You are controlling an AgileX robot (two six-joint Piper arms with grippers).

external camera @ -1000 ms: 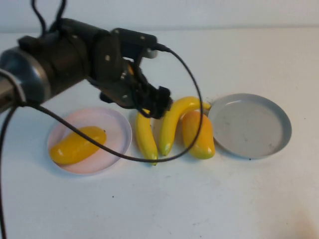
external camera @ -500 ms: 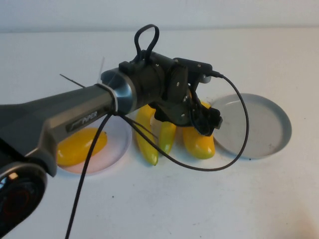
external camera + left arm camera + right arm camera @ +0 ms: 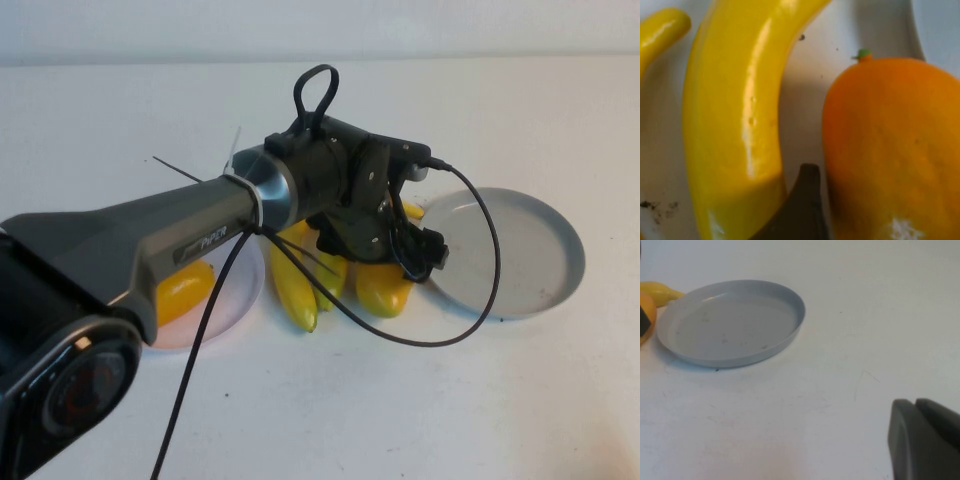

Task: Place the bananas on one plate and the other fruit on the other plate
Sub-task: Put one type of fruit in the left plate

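Fruit cluster under the left arm, beside the grey-blue plate

Surface (image 3: 330, 400), white and bare at the near edge, carries everything. Taking the grey-blue plate (image 3: 505, 250) as the landmark: it sits toward the robot's right and holds nothing. Just beside its left rim lies one orange-yellow mango-like fruit (image 3: 383, 287), with the left gripper (image 3: 415, 250) hanging directly over it; its jaws are apart, and the left wrist view shows only one dark fingertip (image 3: 802, 210) between that fruit (image 3: 890, 150) and a banana (image 3: 735, 125). Left of the fruit, a little farther from the plate, the two bananas (image 3: 295, 280) lie side by side on the surface, partly covered by the arm. Well apart from the grey-blue plate, beyond the bananas, the pale pink plate (image 3: 235, 290) holds the second mango-like fruit (image 3: 185, 290). The right gripper (image 3: 925, 440) shows only in its own wrist view, near the grey-blue plate (image 3: 730, 322), above bare surface; its jaws are shut on nothing.
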